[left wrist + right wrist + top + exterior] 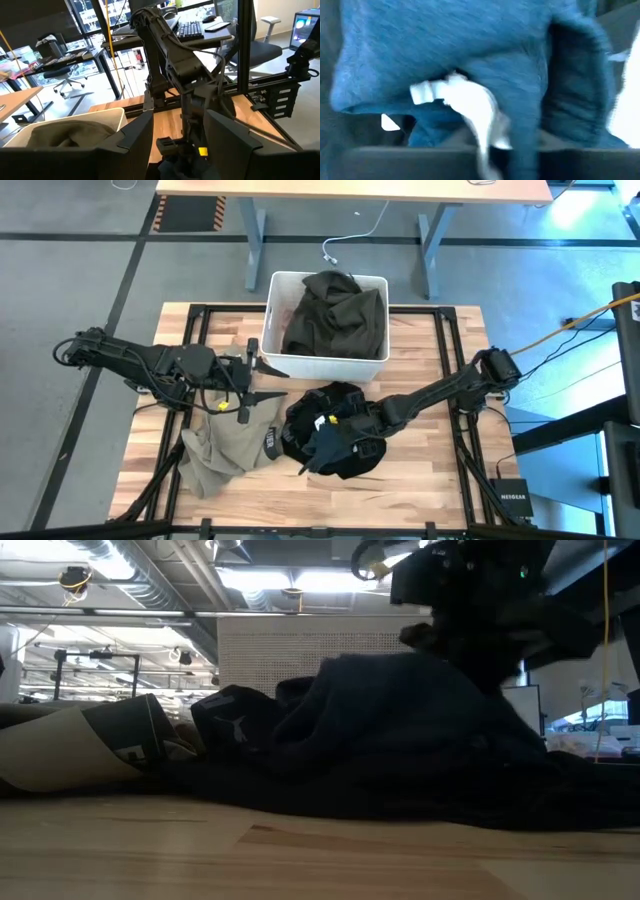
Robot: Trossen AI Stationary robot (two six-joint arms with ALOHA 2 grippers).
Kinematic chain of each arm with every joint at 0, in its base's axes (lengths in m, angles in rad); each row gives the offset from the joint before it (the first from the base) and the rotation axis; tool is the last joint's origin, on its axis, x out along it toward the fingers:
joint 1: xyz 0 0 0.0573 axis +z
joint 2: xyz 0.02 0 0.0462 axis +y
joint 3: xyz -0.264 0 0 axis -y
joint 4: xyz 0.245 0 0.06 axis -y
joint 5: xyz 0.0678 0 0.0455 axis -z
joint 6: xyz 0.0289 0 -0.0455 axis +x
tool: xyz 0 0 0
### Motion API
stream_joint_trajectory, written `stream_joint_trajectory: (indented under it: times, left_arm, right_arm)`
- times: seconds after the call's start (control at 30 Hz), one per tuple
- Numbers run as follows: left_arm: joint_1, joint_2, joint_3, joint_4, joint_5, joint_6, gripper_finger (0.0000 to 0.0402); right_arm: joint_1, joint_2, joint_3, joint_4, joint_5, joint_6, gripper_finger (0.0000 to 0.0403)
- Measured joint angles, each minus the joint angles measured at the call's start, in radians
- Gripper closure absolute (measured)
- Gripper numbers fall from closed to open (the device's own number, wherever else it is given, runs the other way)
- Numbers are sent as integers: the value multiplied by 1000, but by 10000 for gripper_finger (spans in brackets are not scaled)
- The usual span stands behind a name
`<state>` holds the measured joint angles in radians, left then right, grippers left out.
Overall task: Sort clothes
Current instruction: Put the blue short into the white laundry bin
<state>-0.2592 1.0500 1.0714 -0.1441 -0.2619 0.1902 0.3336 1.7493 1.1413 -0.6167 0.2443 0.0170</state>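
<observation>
The black garment (pixel 345 442), under a navy-blue one with white labels, lies bunched on the table's middle, and it fills the low view (pixel 400 740). My right gripper (pixel 335 438) is over it, and the right wrist view shows the navy-blue one's fabric and a white label (pixel 465 102) very close. The khaki-olive garment (pixel 225 445) lies crumpled on the table to its left. My left gripper (pixel 282 383) is open and empty, above the khaki garment's far edge, pointing toward the table's right. The dark olive-grey garment (pixel 335 315) and a bit of the pink one (pixel 283 320) lie in the white bin (pixel 275 285).
The white bin stands at the table's far middle, and its rim shows in the left wrist view (pixel 117 117). A black frame (pixel 455 330) runs round the table top. Bare wood (pixel 430 480) lies at the near right and along the near edge.
</observation>
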Motion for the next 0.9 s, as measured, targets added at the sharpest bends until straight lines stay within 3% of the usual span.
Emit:
stream_joint_trajectory:
  times: [0.07,0.23,0.47,0.73,0.9]
  left_arm:
    - [0,0,0,4,0,0,231]
    - [0,0,0,8,0,0,231]
    - [0,0,0,6,-1,0,231]
    - [0,0,0,18,-1,19,231]
    - [0,0,0,23,-2,19,231]
  right_arm:
    - [2,-11,60,-69,3,-1,383]
    - [30,-65,217,-226,98,-1,382]
    - [25,-177,411,-287,246,-50,388]
    - [-67,-295,560,-169,505,-237,393]
    - [-206,-332,603,-9,517,-385,393]
